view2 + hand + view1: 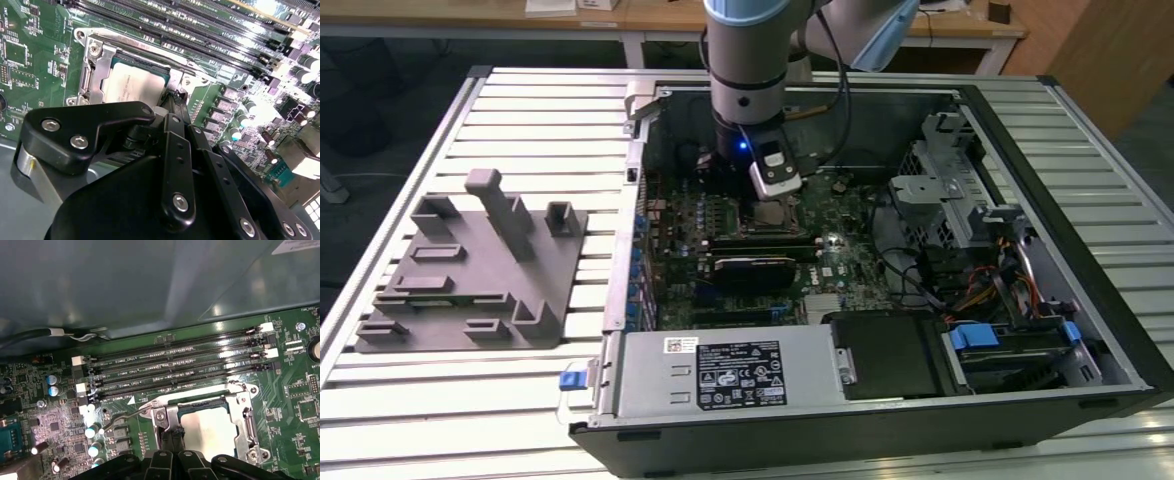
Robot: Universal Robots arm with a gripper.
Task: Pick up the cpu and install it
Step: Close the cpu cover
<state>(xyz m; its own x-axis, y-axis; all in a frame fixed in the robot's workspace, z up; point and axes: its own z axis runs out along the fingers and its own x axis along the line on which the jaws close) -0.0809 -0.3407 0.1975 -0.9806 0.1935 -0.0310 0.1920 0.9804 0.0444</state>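
Grey tray beside open computer case

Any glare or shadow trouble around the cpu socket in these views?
Second wrist view: glare washes out the capacitors off the socket; the cpu is evenly lit. First wrist view: bright streaks along the memory slots, cpu readable. Exterior view: the case interior is dim beneath the arm.

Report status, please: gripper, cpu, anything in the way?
Gripper low at socket frame edge. Cpu lies inside the frame, silver top showing. Thin lever sticks out beside the frame.
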